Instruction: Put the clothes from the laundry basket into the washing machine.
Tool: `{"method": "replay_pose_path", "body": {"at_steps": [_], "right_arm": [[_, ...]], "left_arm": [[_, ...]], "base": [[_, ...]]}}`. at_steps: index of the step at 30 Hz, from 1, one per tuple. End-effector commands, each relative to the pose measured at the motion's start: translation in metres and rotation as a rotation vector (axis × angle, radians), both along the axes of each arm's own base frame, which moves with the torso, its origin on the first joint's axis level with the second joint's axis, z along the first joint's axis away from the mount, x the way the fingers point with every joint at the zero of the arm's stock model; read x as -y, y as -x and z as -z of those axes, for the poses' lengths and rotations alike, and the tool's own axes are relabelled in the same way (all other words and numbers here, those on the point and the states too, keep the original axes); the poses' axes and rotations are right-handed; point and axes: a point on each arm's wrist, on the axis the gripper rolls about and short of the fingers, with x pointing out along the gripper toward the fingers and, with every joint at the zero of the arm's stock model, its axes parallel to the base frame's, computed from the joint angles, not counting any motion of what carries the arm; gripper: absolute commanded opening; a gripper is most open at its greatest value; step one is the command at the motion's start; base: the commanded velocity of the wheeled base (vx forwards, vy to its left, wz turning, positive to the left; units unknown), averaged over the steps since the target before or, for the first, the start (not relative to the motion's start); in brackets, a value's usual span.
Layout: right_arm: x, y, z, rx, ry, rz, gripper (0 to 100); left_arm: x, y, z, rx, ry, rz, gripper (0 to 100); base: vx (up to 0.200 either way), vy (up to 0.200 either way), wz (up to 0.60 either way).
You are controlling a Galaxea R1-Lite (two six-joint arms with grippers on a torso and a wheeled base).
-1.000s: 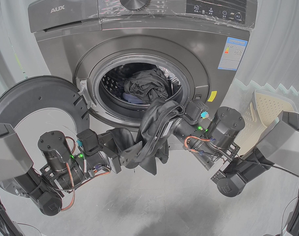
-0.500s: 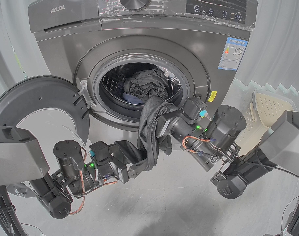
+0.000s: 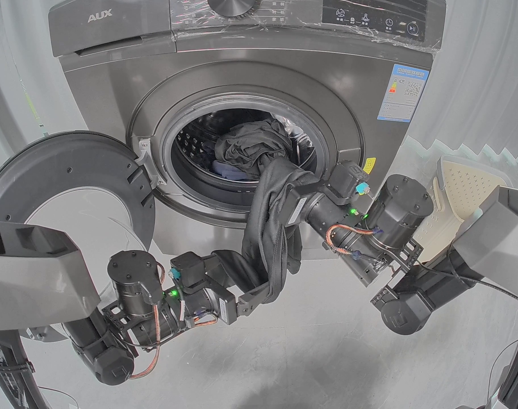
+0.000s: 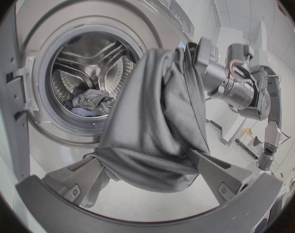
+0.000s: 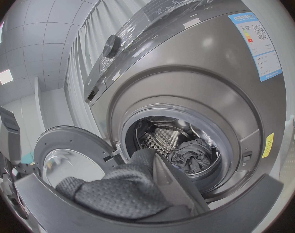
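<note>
Hanging dark garment (image 3: 270,228) at washing machine (image 3: 117,86) mouth: right gripper (image 3: 287,195) clenched on upper fold, left gripper (image 3: 258,301) spread under sagging hem. Soft, light, floppy; judge bunched folds best hold.

Before me: pale pleated curtain (image 3: 486,58) along the far wall, glossy grey floor (image 3: 304,347) near, tiled ceiling (image 5: 40,26) with lit panel (image 5: 5,76).

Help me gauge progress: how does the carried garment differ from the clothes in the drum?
The carried garment hangs long in front of the washing machine, between the left gripper and right gripper; the drum clothes lie bunched inside. The carried garment is lifted; the drum clothes rest free. Both are dark fabric.
</note>
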Motion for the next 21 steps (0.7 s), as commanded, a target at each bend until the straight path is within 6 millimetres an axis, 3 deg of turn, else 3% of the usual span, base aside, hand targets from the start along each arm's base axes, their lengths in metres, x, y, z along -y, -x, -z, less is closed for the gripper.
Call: {"method": "replay_pose_path", "body": {"at_steps": [1, 5, 9, 15, 21], "right_arm": [[0.011, -0.010, 0.003, -0.002, 0.004, 0.035, 0], [0.021, -0.018, 0.003, -0.002, 0.003, 0.065, 0], [0.028, -0.024, 0.000, 0.003, 0.000, 0.090, 0], [0.033, -0.031, -0.004, 0.018, -0.018, 0.110, 0], [0.023, -0.021, -0.008, 0.022, -0.020, 0.075, 0]], "left_arm": [[-0.013, 0.015, -0.025, 0.046, 0.041, -0.051, 100], [-0.026, 0.032, -0.047, 0.090, 0.079, -0.069, 100], [-0.034, 0.048, -0.051, 0.086, 0.077, -0.063, 100], [-0.050, 0.071, -0.025, -0.035, -0.013, -0.057, 100], [-0.043, 0.056, -0.015, -0.053, -0.031, -0.059, 100]], "base": [[0.000, 0.000, 0.00], [0.000, 0.000, 0.00], [0.000, 0.000, 0.00], [0.000, 0.000, 0.00], [0.000, 0.000, 0.00]]}}
